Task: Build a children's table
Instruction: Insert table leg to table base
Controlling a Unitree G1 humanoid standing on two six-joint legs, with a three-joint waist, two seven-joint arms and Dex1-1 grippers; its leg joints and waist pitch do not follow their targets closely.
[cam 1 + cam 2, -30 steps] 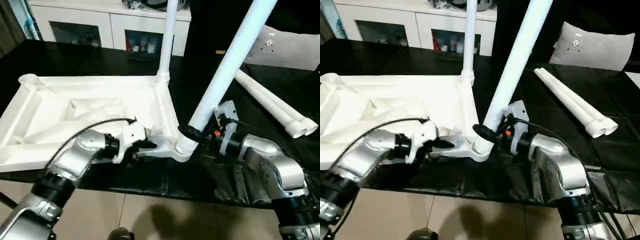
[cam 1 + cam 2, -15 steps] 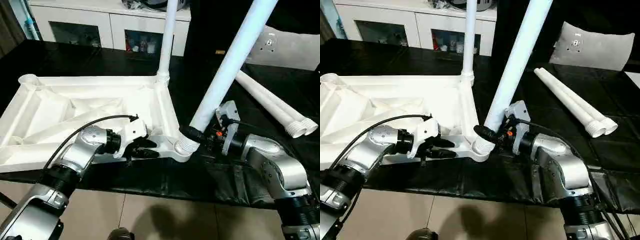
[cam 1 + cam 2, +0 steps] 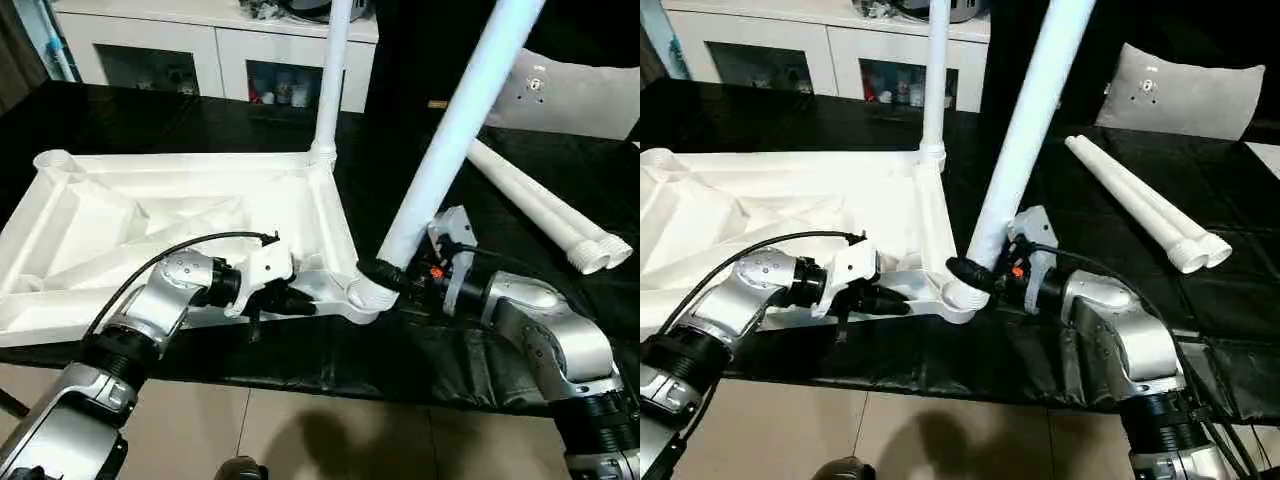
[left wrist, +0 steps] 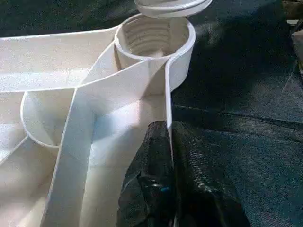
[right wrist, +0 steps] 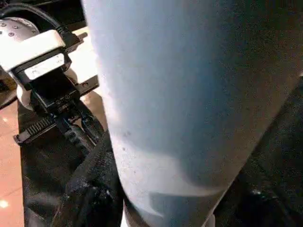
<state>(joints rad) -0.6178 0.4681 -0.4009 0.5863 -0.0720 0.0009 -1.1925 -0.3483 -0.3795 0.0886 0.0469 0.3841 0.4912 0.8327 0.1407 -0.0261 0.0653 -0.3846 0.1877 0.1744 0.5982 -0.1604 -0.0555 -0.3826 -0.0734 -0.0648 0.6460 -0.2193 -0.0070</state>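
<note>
Table leg (image 3: 455, 125) slanting up-right from corner socket (image 3: 365, 292), pinched in right claw (image 3: 385, 275).

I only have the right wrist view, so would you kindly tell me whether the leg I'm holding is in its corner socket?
Observer: Not yet; the leg is tilted, its threaded end just above the near corner socket.
Operator: Is the top steadied?
Observer: Yes, the left tool is shut on the table top, on the rim wall beside that socket.
Operator: And the other legs?
Observer: The standing leg is in the far socket; two spare legs lie on the black table.
</note>
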